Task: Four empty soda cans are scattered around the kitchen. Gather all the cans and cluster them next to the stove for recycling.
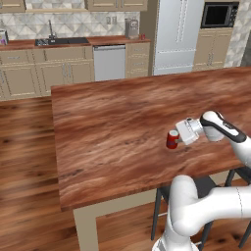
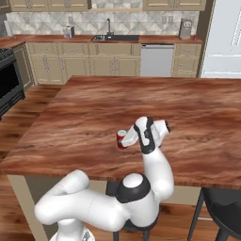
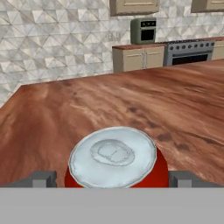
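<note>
A red soda can point(image 1: 171, 141) with a silver top stands upright on the wooden island table point(image 1: 112, 127), near its front right part. My gripper point(image 1: 175, 138) reaches it from the right, open, one finger on each side. In the hand view the can point(image 3: 113, 155) fills the gap between the two fingertips point(image 3: 43, 179), with a little room on either side. From the right base view the can point(image 2: 122, 139) peeks out left of my gripper point(image 2: 126, 138). The stove point(image 3: 192, 50) stands against the left wall; its black oven front point(image 2: 9, 80) shows at the left edge.
The back counter holds a sink point(image 1: 61, 41), beside a dishwasher point(image 1: 109, 61) and a fridge point(image 1: 177, 34). A small red can-like thing point(image 1: 142, 36) sits on that counter by an appliance. Dark bar stools point(image 1: 206, 188) stand at the island's near edge.
</note>
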Robot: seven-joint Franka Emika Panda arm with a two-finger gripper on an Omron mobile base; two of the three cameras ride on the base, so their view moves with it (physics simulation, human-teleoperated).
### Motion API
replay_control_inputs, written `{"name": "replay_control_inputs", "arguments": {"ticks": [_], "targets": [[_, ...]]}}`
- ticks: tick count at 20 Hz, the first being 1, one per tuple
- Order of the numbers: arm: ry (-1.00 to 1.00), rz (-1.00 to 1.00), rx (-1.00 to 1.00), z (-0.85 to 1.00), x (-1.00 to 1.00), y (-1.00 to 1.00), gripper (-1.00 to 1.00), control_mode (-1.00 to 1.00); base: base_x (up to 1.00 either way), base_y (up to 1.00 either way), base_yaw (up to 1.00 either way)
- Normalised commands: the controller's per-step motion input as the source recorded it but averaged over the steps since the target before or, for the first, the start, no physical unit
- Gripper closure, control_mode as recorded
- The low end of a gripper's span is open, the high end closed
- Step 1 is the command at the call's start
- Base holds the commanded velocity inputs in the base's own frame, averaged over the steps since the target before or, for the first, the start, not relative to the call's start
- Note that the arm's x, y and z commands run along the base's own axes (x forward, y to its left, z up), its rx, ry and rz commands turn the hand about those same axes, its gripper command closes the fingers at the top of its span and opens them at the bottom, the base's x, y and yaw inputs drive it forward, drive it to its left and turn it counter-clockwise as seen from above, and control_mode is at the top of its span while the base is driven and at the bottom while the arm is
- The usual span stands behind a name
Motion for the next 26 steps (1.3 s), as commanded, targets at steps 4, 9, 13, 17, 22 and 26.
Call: {"name": "replay_control_inputs", "arguments": {"ticks": [4, 9, 13, 17, 22, 26], "targets": [[0.01, 0.00, 0.00, -0.01, 0.00, 0.11, -1.00, -1.00, 0.00, 0.00, 0.00], [0.02, 0.00, 0.00, -0.08, 0.00, 0.14, -1.00, -1.00, 0.00, 0.00, 0.00], [0.01, 0.00, 0.00, -0.11, 0.00, 0.18, 1.00, -1.00, 0.00, 0.00, 0.00], [0.00, 0.00, 0.00, -0.03, 0.00, 0.09, 1.00, -1.00, 0.00, 0.00, 0.00], [0.00, 0.00, 0.00, 0.00, 0.00, 0.00, 1.00, -1.00, 0.00, 0.00, 0.00], [0.00, 0.01, 0.00, 0.03, -0.03, 0.00, 1.00, -1.00, 0.00, 0.00, 0.00]]}}
